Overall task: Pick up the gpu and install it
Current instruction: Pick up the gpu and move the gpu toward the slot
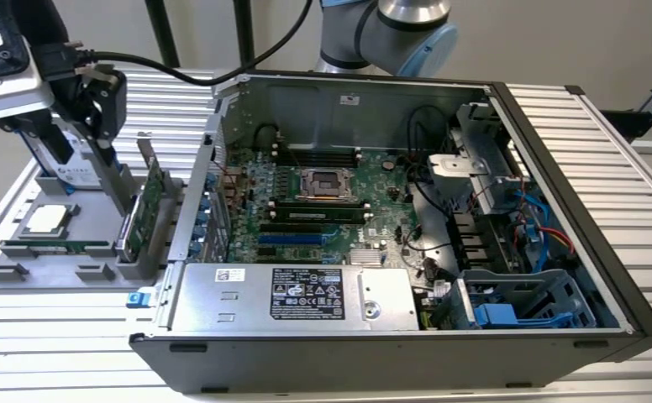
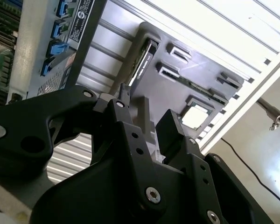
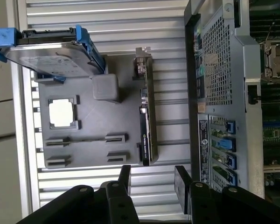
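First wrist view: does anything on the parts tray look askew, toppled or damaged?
Nothing stands out. The gpu stands on edge in the gray tray, the hard drive sits in its holder, the processor lies flat. The gripper is open and empty.

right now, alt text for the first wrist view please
The open black end effector hovers over a slatted table, just short of the green-and-black gpu card standing on edge in a grey parts tray. The tray also holds a blue-framed silver hard drive and lies beside an open computer case.
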